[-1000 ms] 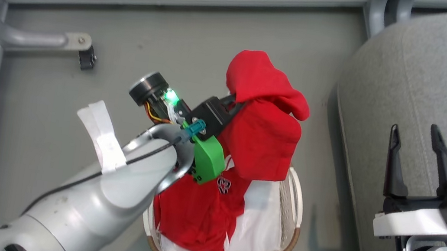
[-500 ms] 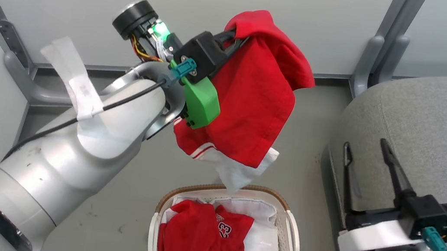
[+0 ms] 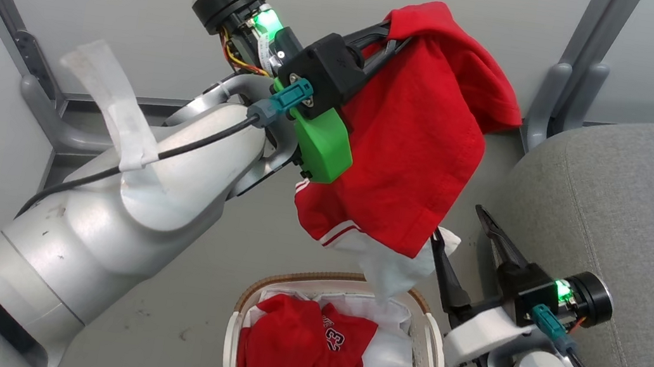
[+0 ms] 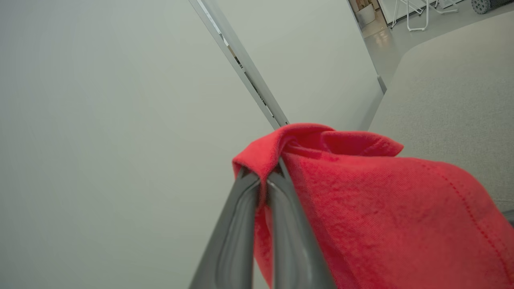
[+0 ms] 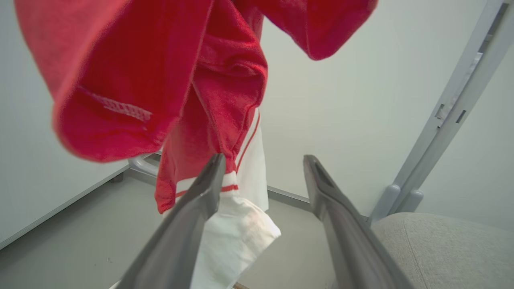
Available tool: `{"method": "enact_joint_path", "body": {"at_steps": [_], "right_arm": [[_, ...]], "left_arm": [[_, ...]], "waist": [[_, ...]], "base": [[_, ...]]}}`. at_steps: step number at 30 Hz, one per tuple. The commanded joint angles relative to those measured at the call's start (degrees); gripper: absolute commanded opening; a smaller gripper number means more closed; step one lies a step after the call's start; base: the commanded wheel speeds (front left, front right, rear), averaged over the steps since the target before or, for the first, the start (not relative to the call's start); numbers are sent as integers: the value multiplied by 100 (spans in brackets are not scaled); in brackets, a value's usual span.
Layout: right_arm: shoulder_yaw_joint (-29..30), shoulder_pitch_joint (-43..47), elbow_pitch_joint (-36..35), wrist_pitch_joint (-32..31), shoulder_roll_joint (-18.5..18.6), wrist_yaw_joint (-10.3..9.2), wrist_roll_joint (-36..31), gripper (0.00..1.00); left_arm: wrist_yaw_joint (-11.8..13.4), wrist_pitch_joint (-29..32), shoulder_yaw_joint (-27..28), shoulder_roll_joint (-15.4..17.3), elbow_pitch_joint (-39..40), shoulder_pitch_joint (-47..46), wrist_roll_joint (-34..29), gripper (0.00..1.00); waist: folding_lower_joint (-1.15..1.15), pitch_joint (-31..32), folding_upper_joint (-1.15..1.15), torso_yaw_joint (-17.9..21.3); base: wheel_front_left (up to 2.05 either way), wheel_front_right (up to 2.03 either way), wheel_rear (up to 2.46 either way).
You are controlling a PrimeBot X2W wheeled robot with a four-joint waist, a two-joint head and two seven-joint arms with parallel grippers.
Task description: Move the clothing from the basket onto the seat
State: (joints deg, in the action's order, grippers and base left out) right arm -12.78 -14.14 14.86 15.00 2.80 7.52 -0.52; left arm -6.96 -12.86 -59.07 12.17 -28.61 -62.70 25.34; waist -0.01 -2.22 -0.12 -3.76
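While the left claw stands clamped on a bright red soft garment at twelve o'clock in the head view, the oval white perforated basket sits at six with a red "23" jersey inside, and the large grey woven seat is at three. Left wrist: fingers pinch a red fold. Right wrist: right claw spread wide and empty, the garment hanging at eleven.

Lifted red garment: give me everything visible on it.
The lifted red garment is soft, bright red cloth with white-and-red striped trim at its lower edge. It hangs crumpled in mid-air, raised clear of the basket, with a top fold pinched in the shut left gripper. White fabric dangles from beneath it toward the basket.
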Motion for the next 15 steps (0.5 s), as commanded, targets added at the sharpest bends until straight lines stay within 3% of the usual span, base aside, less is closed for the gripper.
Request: {"method": "enact_joint_path", "body": {"at_steps": [1,15], "right_arm": [[-58,-177,162,27,19,-6,-63,100],[-1183,-1280,1771,27,21,-6,967,100]], "left_arm": [[44,12,-2,-6,92,-88,11,0],[108,153,-120,-27,683,42,122,0]], "waist": [[1,-10,12,-31],[1,47,12,-239]], "base": [[0,0,0],[0,0,0]]}}
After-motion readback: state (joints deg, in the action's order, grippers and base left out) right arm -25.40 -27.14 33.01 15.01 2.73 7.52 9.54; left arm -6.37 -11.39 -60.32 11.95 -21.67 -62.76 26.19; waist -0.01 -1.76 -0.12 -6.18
